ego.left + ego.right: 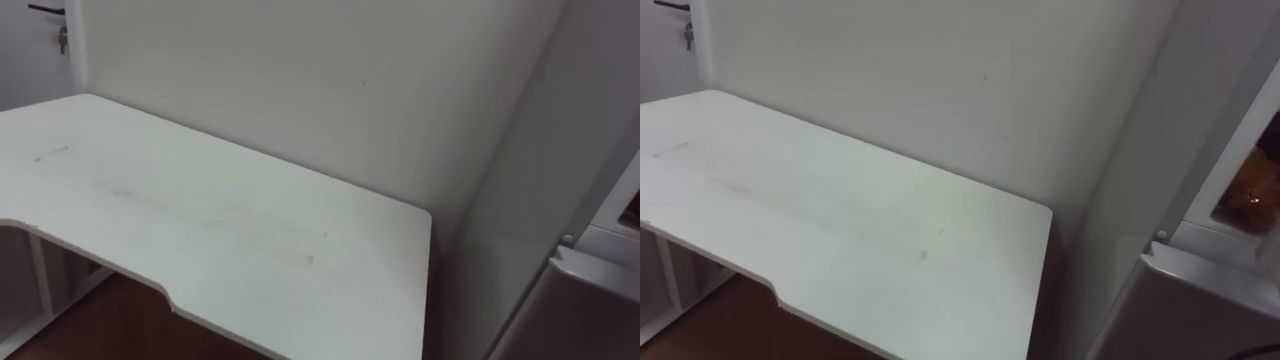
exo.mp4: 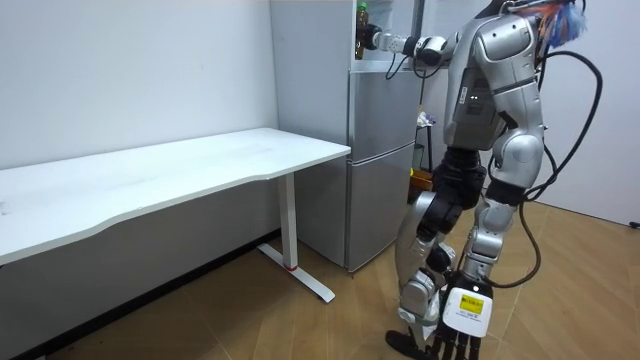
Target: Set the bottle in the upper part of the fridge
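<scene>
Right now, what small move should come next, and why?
Probably ease the right hand forward and set the bottle down inside: the room view shows it gripped at the open top compartment of the fridge, not yet released. The left hand hangs idle.

soft, even indoor light, faint shadows

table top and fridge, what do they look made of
Table top: probably laminated board, matt white; flat, thin-edged, faintly scuffed, no shine. Fridge: likely painted or brushed sheet metal, satin grey; smooth doors with a soft sheen.
</scene>
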You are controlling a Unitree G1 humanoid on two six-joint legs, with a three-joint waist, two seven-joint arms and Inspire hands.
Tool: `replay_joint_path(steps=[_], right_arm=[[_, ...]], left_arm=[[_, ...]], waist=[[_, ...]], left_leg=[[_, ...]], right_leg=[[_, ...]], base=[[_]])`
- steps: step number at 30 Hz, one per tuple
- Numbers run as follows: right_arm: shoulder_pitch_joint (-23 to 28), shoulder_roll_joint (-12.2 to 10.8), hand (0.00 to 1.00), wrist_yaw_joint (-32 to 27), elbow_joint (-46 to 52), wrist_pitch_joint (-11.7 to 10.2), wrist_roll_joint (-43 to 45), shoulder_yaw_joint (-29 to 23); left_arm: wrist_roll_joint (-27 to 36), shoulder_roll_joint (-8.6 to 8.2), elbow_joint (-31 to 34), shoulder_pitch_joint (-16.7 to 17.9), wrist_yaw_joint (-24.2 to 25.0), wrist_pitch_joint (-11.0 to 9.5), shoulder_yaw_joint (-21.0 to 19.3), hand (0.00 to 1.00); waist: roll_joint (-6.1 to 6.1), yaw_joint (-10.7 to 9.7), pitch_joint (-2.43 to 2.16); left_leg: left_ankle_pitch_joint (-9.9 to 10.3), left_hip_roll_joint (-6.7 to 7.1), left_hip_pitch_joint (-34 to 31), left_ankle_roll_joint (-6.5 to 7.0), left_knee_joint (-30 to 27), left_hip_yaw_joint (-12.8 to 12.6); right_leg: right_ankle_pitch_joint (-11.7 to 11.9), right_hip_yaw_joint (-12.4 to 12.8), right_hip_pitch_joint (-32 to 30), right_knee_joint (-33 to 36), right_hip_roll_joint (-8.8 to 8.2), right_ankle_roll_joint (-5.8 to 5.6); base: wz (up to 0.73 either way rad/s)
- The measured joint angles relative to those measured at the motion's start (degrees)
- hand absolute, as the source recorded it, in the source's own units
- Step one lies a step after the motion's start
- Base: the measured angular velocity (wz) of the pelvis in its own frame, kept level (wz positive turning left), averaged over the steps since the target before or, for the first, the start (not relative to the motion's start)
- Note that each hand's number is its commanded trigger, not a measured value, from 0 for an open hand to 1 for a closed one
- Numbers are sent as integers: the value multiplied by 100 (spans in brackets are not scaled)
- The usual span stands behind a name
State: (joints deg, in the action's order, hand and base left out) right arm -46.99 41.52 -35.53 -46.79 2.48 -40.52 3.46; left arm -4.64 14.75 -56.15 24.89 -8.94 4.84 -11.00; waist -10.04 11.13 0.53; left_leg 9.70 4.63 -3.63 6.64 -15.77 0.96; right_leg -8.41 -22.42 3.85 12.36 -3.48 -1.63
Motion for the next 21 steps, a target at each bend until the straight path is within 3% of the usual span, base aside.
replay_joint_path(steps=[7, 14, 21], right_arm=[[0, 37, 0, 486, -130, -11, -153, 101], [1, 44, 0, 858, -311, 13, -155, 207], [0, 47, 0, 1124, -563, 12, -189, 207]], left_arm=[[0, 7, 157, 4, 0, 6, 0, 0], [42, 35, 160, 21, 70, 20, 2, 0], [47, 58, 171, 19, 120, 19, 5, 0]], waist=[[20, 18, 4], [58, -3, -32], [56, -11, -37]], left_leg=[[34, -17, -129, -10, -166, 56], [13, -19, -171, -45, -187, 63], [4, -14, -141, -59, -183, 82]], right_leg=[[-14, 118, -2, -71, 69, 44], [-25, 87, -30, -73, 72, 93], [-20, 38, 13, -76, 68, 102]], base=[[4], [1], [0]])
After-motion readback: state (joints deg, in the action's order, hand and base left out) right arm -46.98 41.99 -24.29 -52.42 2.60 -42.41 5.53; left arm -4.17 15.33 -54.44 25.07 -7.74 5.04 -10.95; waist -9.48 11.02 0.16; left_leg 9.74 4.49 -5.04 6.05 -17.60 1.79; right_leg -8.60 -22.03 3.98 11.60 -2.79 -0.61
